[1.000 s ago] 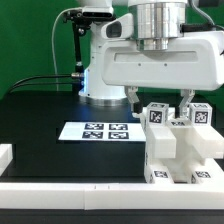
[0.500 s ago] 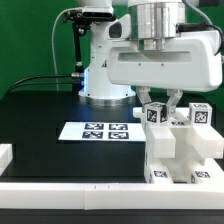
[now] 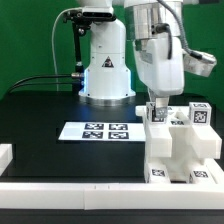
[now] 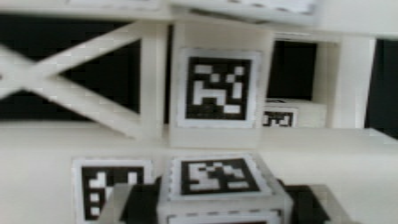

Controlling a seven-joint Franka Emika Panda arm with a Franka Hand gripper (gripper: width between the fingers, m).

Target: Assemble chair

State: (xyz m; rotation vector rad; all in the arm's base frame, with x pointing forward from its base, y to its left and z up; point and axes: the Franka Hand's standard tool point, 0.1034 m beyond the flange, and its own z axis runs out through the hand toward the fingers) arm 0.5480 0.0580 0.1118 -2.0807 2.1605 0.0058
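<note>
Wrist seen rotated since earlier frames: broad face no longer presented to camera, narrow side now shown. Marker board (image 3: 105, 131) lying flat on black tabletop (image 3: 40, 115), centre-left. End effector (image 3: 157, 113) set down over tagged post (image 3: 158, 118) of chair (image 3: 180, 150), which is stacked at exterior view's right. Fingers closed on post. Judged step: screwing post into place; next, regrasp and further turning likely needed.

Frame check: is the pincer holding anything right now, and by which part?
The pincer is down on the top of the white chair assembly, at a tagged piece. Its fingers are clamped on that piece; the wrist view shows it held between them.
</note>
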